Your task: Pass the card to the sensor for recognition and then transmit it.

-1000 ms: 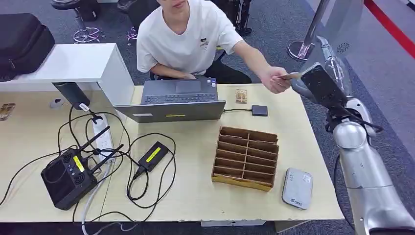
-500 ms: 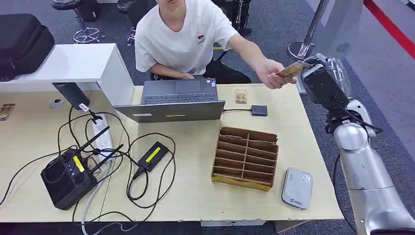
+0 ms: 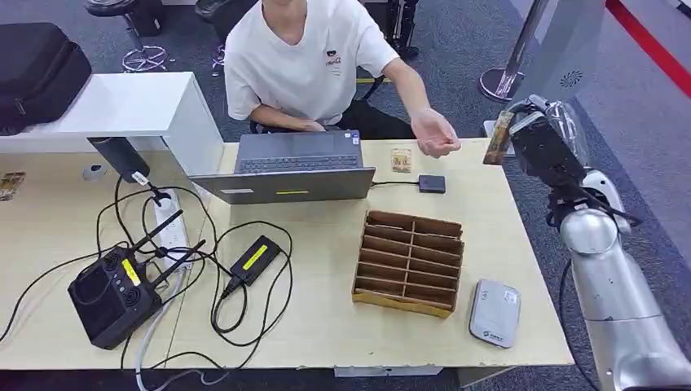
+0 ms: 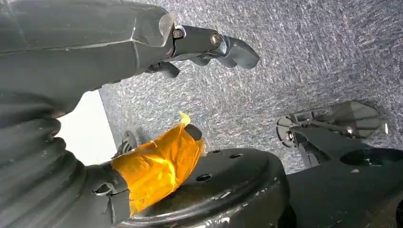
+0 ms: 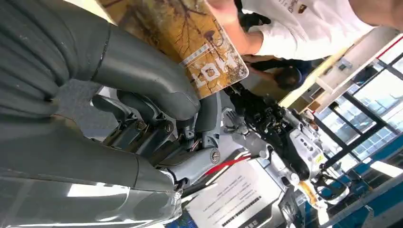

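A: Where is the card (image 3: 499, 137)?

B: The right hand (image 3: 534, 140) pinches it past the table's (image 3: 326, 326) far right corner, thumb (image 5: 142, 76) pressed on its face. The person's hand (image 3: 434, 136) hangs open just beside it, apart.

A: And the left hand (image 4: 209, 45)?

B: It holds nothing, fingers loosely apart above carpet.

A: The risk?

B: The pinch looks to catch one end only; swinging toward the small dark sensor (image 3: 432, 183) could let the card pivot or slip out.
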Tool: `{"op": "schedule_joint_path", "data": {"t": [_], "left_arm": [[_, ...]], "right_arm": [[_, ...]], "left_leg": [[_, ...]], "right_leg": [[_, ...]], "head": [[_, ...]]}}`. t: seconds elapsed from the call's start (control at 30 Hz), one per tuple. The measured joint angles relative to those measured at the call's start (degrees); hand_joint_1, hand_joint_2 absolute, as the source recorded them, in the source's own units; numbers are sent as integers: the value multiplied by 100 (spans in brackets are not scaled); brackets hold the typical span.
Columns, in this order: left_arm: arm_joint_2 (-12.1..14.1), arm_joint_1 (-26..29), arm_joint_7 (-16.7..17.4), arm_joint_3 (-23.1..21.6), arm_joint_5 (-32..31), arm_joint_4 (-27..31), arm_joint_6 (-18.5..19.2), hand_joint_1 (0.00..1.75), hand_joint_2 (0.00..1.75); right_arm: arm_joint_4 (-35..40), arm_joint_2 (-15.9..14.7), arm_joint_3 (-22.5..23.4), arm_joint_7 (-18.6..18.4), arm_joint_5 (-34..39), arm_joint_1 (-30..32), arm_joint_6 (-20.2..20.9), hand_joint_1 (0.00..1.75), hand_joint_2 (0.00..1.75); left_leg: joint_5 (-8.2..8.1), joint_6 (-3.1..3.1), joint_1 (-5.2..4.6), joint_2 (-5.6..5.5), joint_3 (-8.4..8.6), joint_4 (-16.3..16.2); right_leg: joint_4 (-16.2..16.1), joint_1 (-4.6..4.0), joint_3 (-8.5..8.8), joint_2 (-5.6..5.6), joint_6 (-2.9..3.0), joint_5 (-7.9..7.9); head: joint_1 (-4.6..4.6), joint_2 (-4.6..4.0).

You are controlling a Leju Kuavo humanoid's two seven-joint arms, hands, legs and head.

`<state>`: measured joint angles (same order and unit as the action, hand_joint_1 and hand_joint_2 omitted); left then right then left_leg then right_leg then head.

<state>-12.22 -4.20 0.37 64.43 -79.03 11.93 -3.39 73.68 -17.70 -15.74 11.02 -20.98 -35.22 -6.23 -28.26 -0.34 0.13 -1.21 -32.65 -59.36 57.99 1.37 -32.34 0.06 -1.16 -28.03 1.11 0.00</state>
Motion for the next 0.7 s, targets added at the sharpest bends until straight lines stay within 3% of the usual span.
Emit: {"op": "schedule_joint_path", "data": {"t": [0.33, 0.7], "left_arm": [[-11, 1, 72, 0, 42, -2, -92, 0, 175], [-11, 8, 81, 37, 190, -7, -94, 0, 175]], "right_arm": [[232, -225, 254, 140, 110, 443, -149, 175, 175], [1336, -555, 1329, 667, 39, 2104, -221, 175, 175]], "left_leg": [[-2, 2, 0, -3, -1, -1], [-9, 7, 0, -4, -6, 0]], "right_leg": [[-3, 0, -1, -4, 0, 0], [-6, 0, -4, -8, -1, -2]], "head": [[0, 0], [0, 0]]}}
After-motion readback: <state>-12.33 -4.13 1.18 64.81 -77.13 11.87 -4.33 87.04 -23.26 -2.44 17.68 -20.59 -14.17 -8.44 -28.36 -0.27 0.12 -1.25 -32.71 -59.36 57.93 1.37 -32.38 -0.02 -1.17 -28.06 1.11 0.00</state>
